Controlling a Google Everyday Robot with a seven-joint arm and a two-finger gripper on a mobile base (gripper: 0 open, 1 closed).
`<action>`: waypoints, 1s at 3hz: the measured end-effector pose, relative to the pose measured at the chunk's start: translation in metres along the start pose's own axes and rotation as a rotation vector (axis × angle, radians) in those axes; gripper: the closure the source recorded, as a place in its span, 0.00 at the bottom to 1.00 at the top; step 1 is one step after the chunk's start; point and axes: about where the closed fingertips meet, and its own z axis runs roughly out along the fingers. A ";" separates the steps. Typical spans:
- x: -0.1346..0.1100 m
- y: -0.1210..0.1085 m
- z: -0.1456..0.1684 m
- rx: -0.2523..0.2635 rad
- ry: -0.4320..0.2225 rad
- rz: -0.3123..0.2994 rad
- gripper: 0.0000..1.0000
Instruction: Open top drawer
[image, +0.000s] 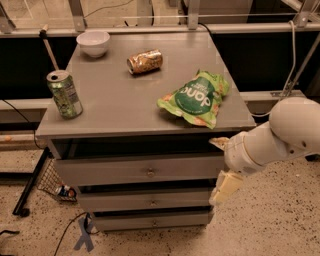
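Gripper of cream plastic, jaws spread wide, hangs just beside the closed wide grey wooden top drawer, well to the right of its round brass knob.

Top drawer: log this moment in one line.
top drawer shut | knob untouched | gripper open, by drawer's right end

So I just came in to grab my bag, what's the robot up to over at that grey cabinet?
A one-armed robot is working on the top drawer of the cabinet. Its gripper hangs at the drawer's right end, fingers apart, holding nothing and away from the brass knob at the centre. The drawer looks shut. A chip bag, an upright can, a tipped can and a bowl sit on top.
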 end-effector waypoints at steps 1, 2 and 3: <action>0.005 -0.010 0.016 0.000 0.011 -0.014 0.00; 0.012 -0.019 0.031 0.003 0.013 -0.015 0.00; 0.016 -0.025 0.044 0.020 0.018 -0.017 0.00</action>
